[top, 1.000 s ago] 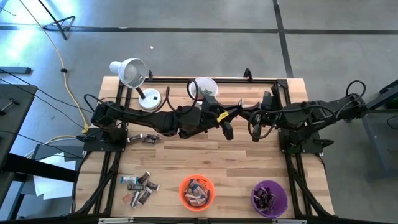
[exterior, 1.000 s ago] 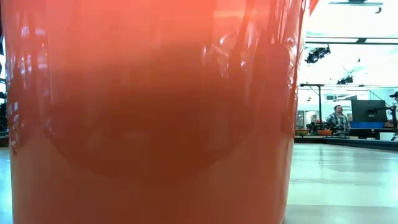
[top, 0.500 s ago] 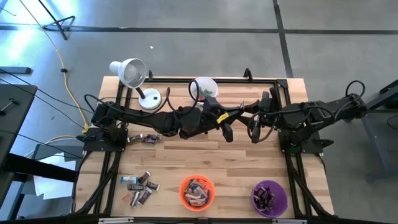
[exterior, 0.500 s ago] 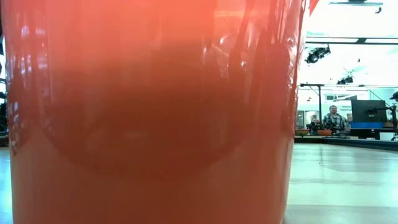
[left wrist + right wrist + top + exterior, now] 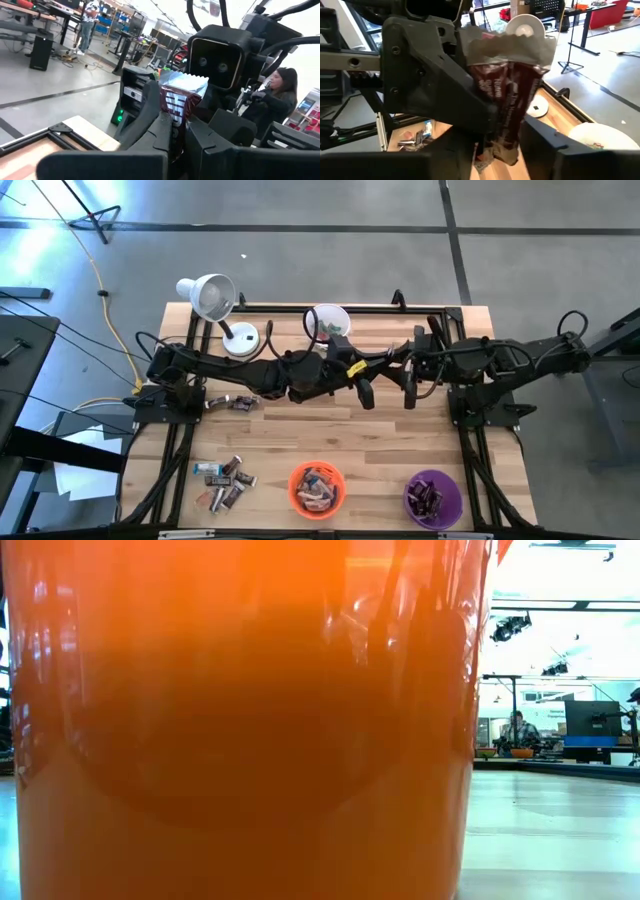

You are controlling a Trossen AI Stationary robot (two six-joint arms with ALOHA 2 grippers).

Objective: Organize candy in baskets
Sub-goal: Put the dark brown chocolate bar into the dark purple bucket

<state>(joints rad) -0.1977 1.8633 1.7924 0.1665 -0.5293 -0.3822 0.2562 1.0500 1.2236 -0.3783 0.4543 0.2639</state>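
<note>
Mid-table, left gripper [image 5: 366, 393] pinches a dark, crinkly candy bar [image 5: 176, 100] by its middle; right gripper [image 5: 409, 393], fingers parted, faces it at three o'clock.

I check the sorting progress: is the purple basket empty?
No, the high view shows several dark candy pieces lying inside the purple basket at the table's front edge.

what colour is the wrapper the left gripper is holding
Dark brown with a silvery crimped end on the candy, clearest in the right wrist view.
</note>
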